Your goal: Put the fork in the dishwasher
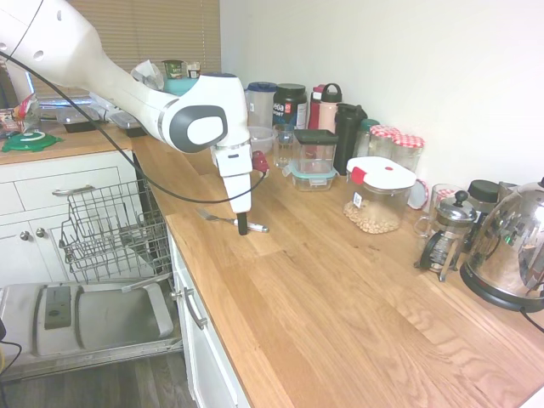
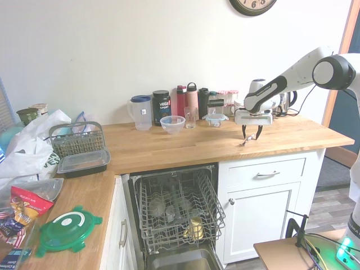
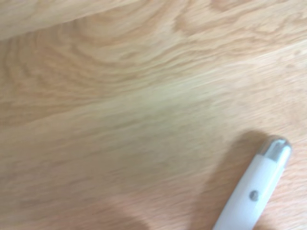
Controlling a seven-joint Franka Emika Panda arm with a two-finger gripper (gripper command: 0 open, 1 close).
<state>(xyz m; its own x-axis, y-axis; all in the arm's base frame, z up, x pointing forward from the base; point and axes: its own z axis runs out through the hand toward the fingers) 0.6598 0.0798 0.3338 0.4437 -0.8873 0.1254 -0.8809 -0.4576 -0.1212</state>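
Kitchen, oak counter [image 1: 340,314] | gripper [image 2: 251,136] is reaching down with fingers spread, straddling the fork [image 1: 231,220] | fork is lying flat on the counter near its front edge, white handle showing in wrist view | dishwasher [image 2: 179,219] is standing open below, rack pulled out

tool [image 2: 251,135]: fingers apart over fork [image 2: 246,142] | dishwasher [image 2: 177,216]: open, rack out
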